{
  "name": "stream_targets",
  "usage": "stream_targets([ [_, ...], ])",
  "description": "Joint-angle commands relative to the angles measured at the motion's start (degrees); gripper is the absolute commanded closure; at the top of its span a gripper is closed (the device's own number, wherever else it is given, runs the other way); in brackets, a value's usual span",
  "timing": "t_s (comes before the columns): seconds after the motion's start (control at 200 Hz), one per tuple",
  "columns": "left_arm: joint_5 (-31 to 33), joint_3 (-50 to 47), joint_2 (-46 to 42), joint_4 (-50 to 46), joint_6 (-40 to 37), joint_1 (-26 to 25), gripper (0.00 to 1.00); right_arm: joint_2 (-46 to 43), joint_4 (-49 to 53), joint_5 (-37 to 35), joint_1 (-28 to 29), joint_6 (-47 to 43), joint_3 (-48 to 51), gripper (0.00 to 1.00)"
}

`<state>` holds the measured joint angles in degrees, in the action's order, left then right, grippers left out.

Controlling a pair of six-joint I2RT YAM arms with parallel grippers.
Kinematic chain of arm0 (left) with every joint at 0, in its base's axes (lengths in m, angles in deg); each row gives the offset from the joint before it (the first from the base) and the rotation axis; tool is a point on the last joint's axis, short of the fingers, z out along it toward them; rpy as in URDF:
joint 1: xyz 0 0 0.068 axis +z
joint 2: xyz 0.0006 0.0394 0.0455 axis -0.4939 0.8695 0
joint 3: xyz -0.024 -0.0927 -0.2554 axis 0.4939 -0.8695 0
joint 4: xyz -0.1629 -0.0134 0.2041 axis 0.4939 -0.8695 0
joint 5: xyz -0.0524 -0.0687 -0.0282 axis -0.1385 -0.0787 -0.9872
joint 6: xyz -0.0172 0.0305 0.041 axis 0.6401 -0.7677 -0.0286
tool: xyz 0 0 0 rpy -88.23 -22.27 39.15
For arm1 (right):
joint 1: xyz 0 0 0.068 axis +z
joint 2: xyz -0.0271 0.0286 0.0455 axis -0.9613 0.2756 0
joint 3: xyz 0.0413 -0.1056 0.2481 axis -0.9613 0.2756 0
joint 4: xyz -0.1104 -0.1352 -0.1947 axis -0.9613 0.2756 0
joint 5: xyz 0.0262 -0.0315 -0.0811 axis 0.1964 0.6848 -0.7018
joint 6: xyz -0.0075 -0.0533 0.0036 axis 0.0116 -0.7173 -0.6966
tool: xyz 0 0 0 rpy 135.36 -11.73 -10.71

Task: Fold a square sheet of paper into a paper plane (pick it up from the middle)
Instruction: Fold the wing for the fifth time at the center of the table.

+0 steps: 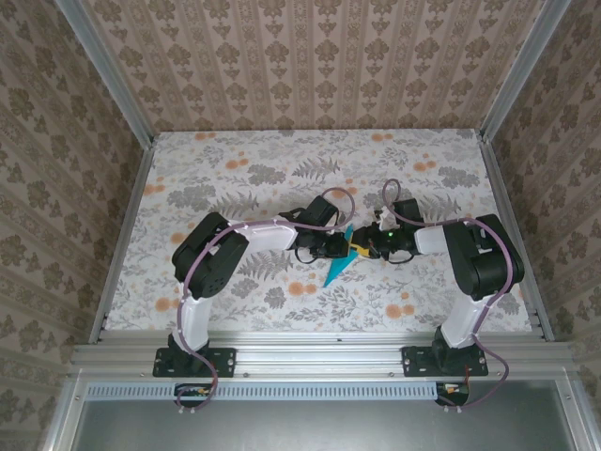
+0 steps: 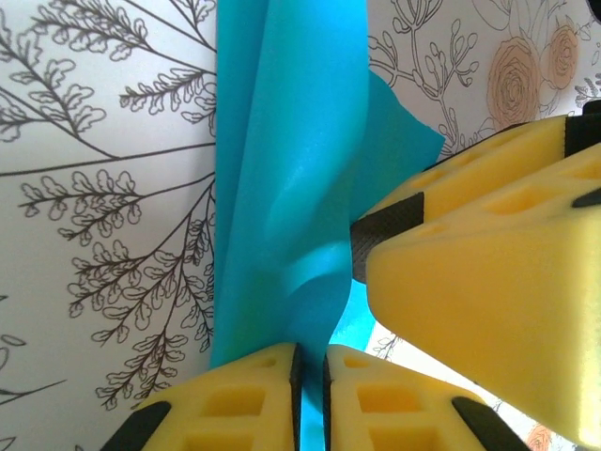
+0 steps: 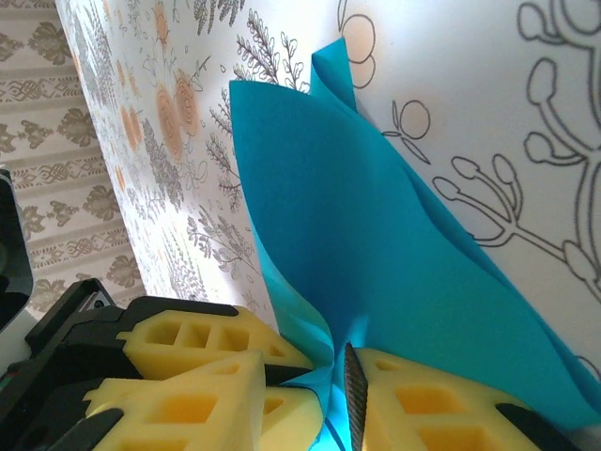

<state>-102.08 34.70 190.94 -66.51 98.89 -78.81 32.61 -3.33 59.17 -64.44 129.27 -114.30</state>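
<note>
The teal-blue square sheet of paper (image 1: 336, 270) is folded into a narrow pointed shape and rests on the table between both arms at mid-table. My left gripper (image 1: 336, 246) comes from the left, my right gripper (image 1: 371, 248) from the right, their tips nearly meeting. In the left wrist view the left gripper (image 2: 310, 362) is shut on the paper's (image 2: 282, 169) lower edge, with the right gripper's yellow fingers (image 2: 470, 282) pressing in from the right. In the right wrist view the right gripper (image 3: 338, 381) is partly open at the curved paper (image 3: 376, 244), beside the left gripper's fingers (image 3: 188, 348).
The floral-patterned table (image 1: 235, 178) has metal frame rails along its left side (image 1: 122, 235) and right side (image 1: 512, 235). Patterned walls enclose the back and sides. Both arm bases (image 1: 192, 357) stand at the near edge.
</note>
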Motion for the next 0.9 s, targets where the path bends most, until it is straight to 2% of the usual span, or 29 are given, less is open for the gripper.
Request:
stream_targets([
  [0.0, -1.0, 0.7, 0.4, -0.6, -1.7, -0.4, 0.87, 0.9, 2.1, 1.0, -0.1, -0.4, -1.7, 0.68],
  [0.415, -2.0, 0.5, -0.5, -0.3, -2.9, -0.1, 0.9, 1.8, 7.3, -1.2, 1.5, -3.3, -3.9, 0.7],
  [0.665, -3.2, 0.4, -1.5, 0.1, -4.5, -0.1, 0.88, 2.1, 9.1, -2.3, 2.0, -4.7, -4.1, 0.78],
  [0.775, -3.7, 0.4, -2.0, -0.5, -5.3, -0.1, 0.85, 1.9, 9.9, -2.8, 2.0, -5.4, -4.0, 0.84],
  [0.9, -3.3, 0.4, -2.5, -1.5, -5.8, -0.1, 0.76, 1.7, 9.6, -2.6, 1.9, -5.6, -3.6, 0.86],
])
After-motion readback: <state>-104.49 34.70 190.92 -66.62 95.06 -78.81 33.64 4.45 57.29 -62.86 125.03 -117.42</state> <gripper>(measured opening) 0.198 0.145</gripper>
